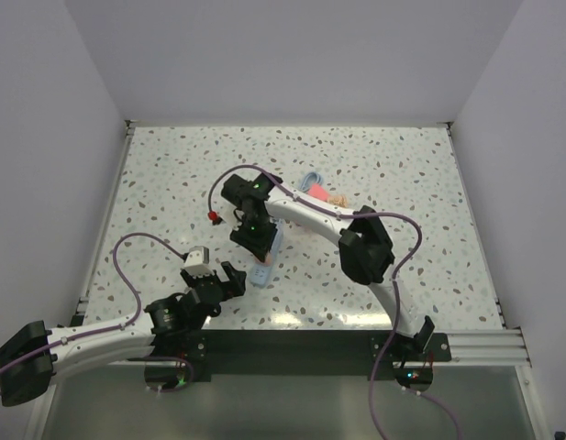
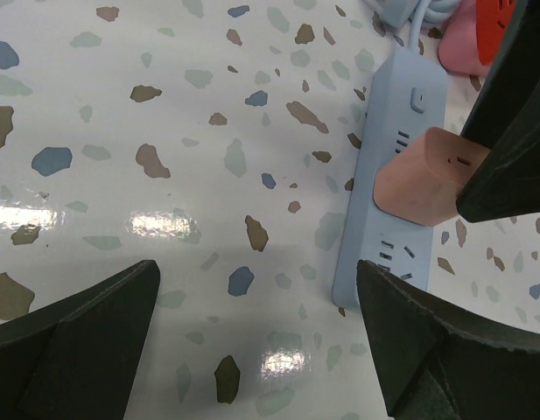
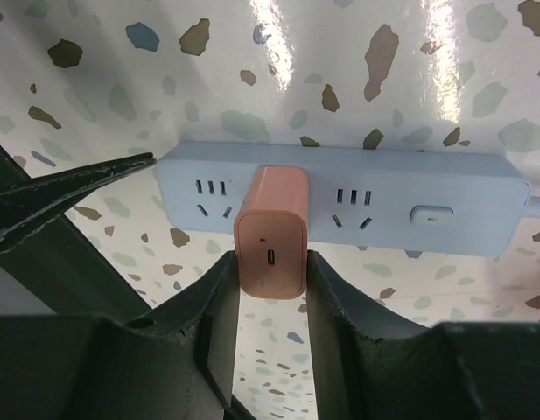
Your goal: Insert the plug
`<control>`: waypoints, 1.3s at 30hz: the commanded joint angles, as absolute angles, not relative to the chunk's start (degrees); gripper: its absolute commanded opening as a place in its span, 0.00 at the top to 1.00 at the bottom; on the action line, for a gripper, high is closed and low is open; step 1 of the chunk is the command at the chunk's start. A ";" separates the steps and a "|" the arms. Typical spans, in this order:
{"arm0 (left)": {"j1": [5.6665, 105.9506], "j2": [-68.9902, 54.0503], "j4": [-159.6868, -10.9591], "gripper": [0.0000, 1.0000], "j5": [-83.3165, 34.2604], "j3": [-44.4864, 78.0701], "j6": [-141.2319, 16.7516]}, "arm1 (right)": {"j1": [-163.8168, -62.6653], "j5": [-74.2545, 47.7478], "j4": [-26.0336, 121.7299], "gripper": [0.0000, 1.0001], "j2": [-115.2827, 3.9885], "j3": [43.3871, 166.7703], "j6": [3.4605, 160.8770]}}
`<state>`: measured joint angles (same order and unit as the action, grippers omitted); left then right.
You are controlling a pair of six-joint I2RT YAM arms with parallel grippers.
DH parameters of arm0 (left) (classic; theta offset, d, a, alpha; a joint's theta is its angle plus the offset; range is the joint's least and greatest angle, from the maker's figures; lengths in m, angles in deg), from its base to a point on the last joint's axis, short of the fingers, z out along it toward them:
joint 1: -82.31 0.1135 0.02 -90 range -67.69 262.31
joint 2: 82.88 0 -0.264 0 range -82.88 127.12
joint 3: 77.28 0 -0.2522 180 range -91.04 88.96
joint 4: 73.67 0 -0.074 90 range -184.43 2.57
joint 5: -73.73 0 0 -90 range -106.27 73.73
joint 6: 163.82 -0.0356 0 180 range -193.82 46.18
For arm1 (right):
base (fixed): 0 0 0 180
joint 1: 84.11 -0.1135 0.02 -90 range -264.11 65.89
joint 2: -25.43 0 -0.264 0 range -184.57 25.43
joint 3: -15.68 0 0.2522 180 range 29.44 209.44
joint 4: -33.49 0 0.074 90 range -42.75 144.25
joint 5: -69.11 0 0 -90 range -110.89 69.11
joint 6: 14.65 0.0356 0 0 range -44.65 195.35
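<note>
Squarely upright on the power strip [image 3: 445, 197] — plug [image 3: 271, 223], port end up, pinched by right gripper [image 3: 272, 267]; left gripper [image 2: 258, 284] spread.

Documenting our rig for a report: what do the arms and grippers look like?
The left arm and right arm have white links, black joints and looping purple cables. Their fingers are black, tapered wedges. Small green lights dot the arms.

Speckled white surface [image 1: 163, 174] filling frame centre, catching overhead glare; plain pale walls [image 1: 292, 55] rising along top, left, right edges; dark rail [image 1: 292, 346] running across bottom.
</note>
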<state>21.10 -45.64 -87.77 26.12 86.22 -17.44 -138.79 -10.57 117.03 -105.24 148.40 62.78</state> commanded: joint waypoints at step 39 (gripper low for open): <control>20.87 -42.44 -92.08 0.00 30.49 77.63 -22.14 | -139.40 -23.79 72.30 0.27 -80.13 111.54 78.96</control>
